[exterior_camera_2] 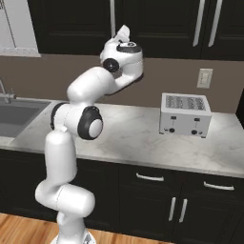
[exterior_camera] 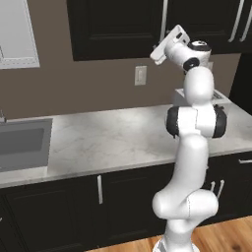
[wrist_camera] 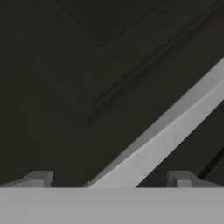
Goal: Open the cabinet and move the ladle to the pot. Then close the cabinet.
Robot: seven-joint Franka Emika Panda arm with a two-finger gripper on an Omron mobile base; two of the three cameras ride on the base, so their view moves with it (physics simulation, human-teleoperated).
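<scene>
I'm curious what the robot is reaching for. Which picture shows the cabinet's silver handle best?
The hand view: the silver bar handle runs close and large across the black cabinet door, between the open gripper tips. Both base views show it as a thin strip partly behind the arm.

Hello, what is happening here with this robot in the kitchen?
The white arm is raised to the black upper cabinet, whose door is shut. In the hand view its open pincer sits right at the silver bar handle, the bar passing between the two tips, not yet gripped. A toaster stands on the marble counter and a sink lies to the left.
</scene>
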